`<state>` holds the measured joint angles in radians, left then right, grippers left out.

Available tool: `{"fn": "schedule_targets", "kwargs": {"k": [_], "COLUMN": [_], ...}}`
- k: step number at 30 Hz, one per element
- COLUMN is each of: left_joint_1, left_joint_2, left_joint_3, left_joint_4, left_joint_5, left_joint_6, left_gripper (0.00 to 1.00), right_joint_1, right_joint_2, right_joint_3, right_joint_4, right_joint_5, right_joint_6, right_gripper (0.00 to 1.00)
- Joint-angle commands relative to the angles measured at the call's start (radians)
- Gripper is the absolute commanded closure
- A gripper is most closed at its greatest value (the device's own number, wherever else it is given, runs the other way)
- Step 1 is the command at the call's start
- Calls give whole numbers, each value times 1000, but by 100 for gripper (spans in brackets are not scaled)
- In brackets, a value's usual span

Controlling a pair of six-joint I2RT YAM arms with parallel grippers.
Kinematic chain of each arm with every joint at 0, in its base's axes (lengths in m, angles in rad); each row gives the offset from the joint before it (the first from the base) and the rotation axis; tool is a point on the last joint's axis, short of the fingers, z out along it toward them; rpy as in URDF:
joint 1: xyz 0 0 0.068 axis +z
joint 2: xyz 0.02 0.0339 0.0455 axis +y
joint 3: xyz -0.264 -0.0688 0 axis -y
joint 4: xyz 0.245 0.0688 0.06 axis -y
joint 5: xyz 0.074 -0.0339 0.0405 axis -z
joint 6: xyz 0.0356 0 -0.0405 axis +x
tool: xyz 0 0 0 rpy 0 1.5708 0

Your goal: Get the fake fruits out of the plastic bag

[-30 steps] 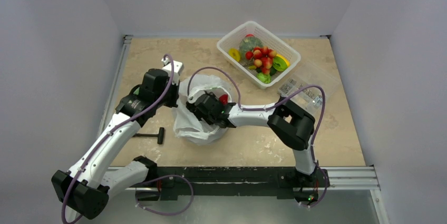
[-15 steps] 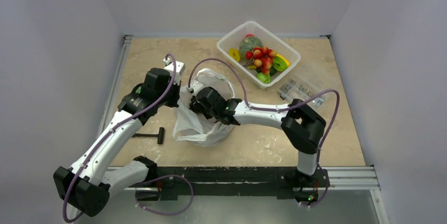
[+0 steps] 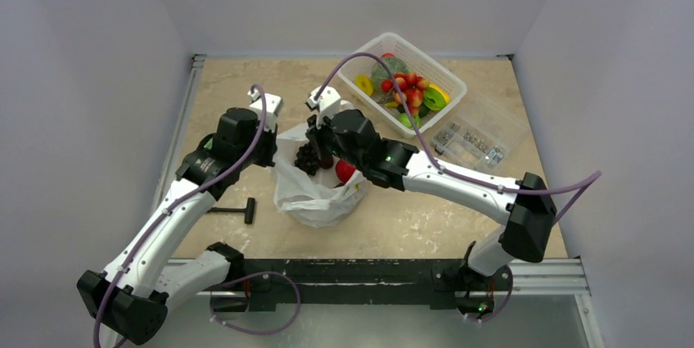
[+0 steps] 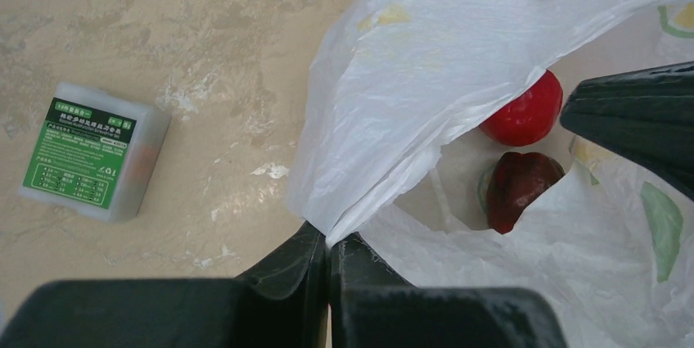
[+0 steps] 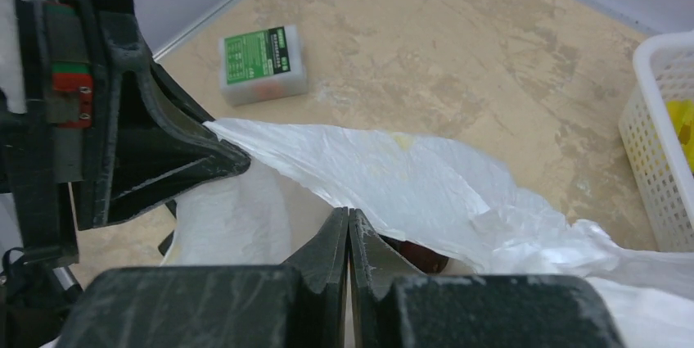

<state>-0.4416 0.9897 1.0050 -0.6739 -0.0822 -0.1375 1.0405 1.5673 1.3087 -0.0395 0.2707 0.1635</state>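
A black T-shaped handle [image 3: 233,211] lies on the beige mottled table [image 3: 245,78], at the 8 o'clock edge of the overhead view. In the left wrist view, a small grey box with a green label [image 4: 94,151] sits on the table at 9 o'clock.

Just right of the handle, the left tool [image 4: 329,243] is clenched on the rim of the thin, crinkly, translucent white plastic bag [image 3: 315,196], holding its mouth open. The bag sits near the middle of the table. Inside it, a round, glossy red plastic fruit [image 4: 524,115] lies just above a dark red plastic fruit [image 4: 520,188].

Over the bag's mouth, at its 12 o'clock side, the right tool [image 5: 348,219] has its jaws pressed together. In the overhead view, a dark plastic grape bunch [image 3: 308,159] lies below its tip, inside the bag. The wrist view shows nothing in its jaws.

At 1 o'clock from the bag stands a white lattice plastic basket [image 3: 366,48] holding red, yellow and green pieces. A clear lidded plastic box [image 3: 479,131] lies just beside it at 4 o'clock.
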Motion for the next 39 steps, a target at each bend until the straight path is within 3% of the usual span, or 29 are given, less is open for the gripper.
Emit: {"fn": "schedule_targets", "kwargs": {"k": [1,7,8,15,16,22,26,31,32,37,39], "left_joint_1": [-5,-5,-5,-4,-4,-4,-4,-10,-14,-60,-115], "left_joint_2": [-39,-48,-54,-153,-183,-355,-398,-316,-297,-262,-262], "left_joint_3": [-8,2,4,79,82,-20,-191,-332,-352,-413,-485], "left_joint_4": [46,34,30,-200,-225,-269,-100,108,128,44,125], "left_joint_5": [-1,23,25,151,164,265,401,534,559,489,485], "left_joint_6": [9,3,-11,-284,-333,-612,-730,-769,-772,-775,-837], "left_gripper": [100,100,94,6,1,0,0,0,3,55,65], "right_joint_1": [-2,-1,-1,0,0,0,-1,0,0,0,0], "right_joint_2": [-50,-82,-94,-149,-143,-105,-126,-153,-160,-185,-184], "right_joint_3": [31,-13,-45,-161,-164,-142,-163,-216,-230,-303,-330], "right_joint_4": [-23,-179,-175,-84,-75,-79,-52,-24,-22,-41,-53], "right_joint_5": [-53,-45,-57,-103,-109,-114,-133,-185,-197,-231,-243], "right_joint_6": [11,-28,-26,33,34,8,5,30,39,70,90], "right_gripper": [100,94,93,81,80,75,70,66,66,59,57]}}
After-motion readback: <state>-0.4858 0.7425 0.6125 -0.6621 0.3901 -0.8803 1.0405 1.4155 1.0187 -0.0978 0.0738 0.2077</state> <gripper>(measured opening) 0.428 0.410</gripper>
